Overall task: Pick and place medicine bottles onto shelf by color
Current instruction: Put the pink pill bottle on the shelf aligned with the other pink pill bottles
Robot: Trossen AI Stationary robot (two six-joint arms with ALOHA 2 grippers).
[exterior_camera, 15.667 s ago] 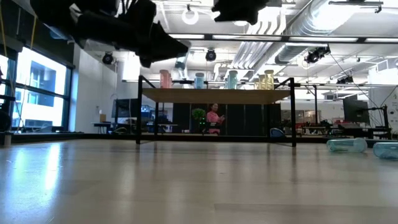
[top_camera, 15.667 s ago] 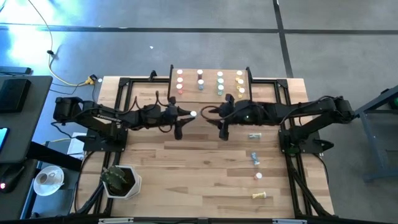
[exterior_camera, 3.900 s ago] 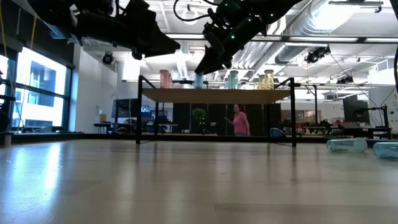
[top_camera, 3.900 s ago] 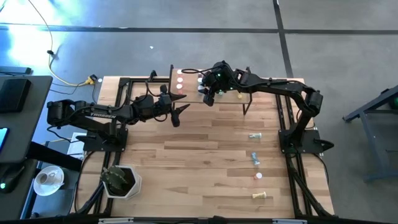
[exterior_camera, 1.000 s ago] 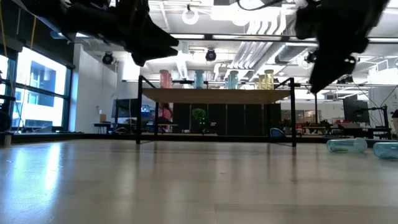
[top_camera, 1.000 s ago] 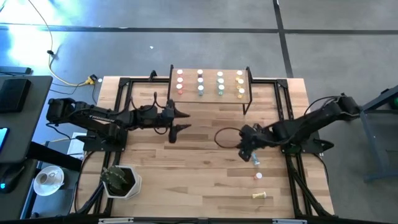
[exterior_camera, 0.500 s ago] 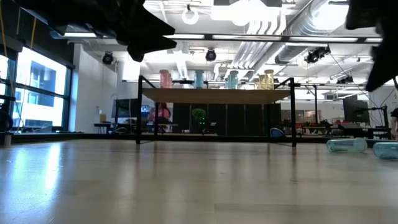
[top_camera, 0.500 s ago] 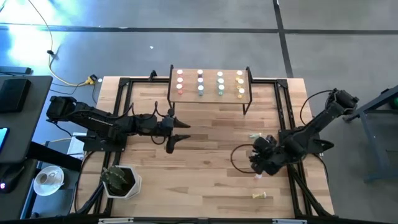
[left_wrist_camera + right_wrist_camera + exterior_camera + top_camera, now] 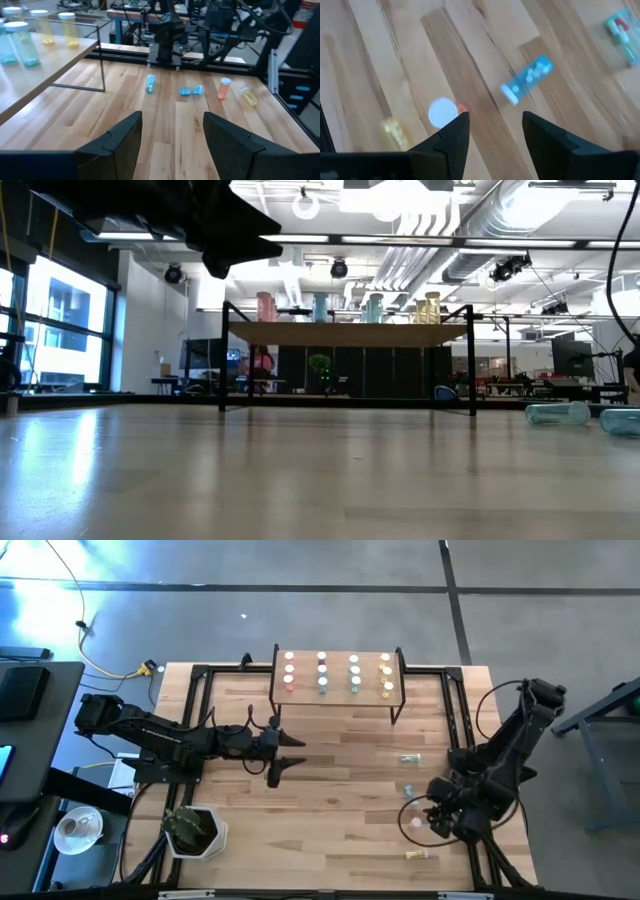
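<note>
right gripper [image 9: 492,131]: fingers apart, empty, above upright red bottle [image 9: 443,112]. risk: an off-centre descent tips it rolling. left gripper [image 9: 171,131]: apart, idle mid-table.

The shelf [image 9: 337,692] stands at the far middle of the counter [image 9: 330,810], with medicine bottles [image 9: 337,673] upright on it in four columns. Four more bottles lie or stand on the counter's right side, strung out from far to near. The left claw [image 9: 284,753] hovers left of centre; the right claw [image 9: 430,818] hangs over the standing bottle [image 9: 443,111].
</note>
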